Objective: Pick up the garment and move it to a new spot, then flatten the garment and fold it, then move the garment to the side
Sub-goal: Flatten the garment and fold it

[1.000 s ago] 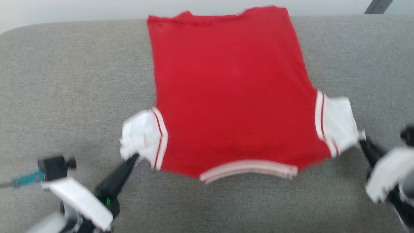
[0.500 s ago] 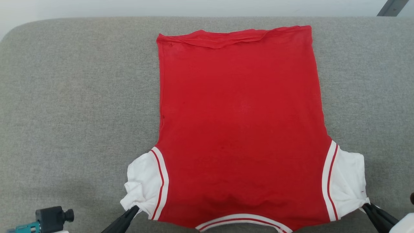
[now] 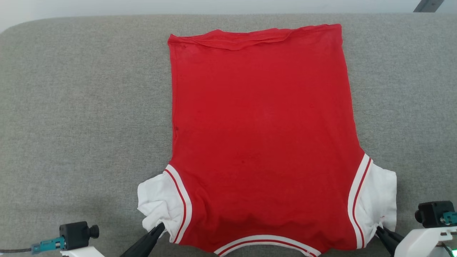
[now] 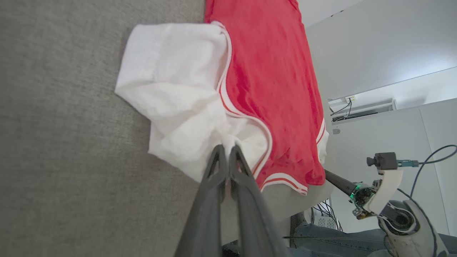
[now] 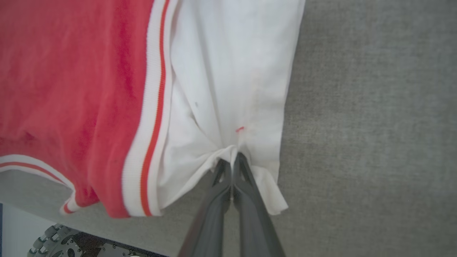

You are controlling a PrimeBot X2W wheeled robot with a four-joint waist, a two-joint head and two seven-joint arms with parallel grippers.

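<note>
The garment (image 3: 262, 135), a red jersey with white sleeves and striped trim, lies spread flat on the grey table, collar toward me and hem at the far side. My left gripper (image 3: 160, 227) is shut on the bunched white left sleeve (image 4: 185, 107), its tips (image 4: 227, 148) pinching the cloth. At the lower right my right gripper (image 3: 379, 230) is shut on the other white sleeve (image 5: 228, 78), the fabric gathered at its tips (image 5: 232, 157). No lettering shows on the upper side.
The grey cloth-covered table (image 3: 78, 107) stretches wide on both sides of the jersey. Its near edge (image 5: 43, 192) runs just under the collar, with a wheel of my base (image 5: 50, 244) below it. White walls and cables stand beyond.
My grippers have drawn the jersey toward me. The jersey now lies settled and flatter, and both grippers have kept their hold on the sleeves, drawing slightly inward.
</note>
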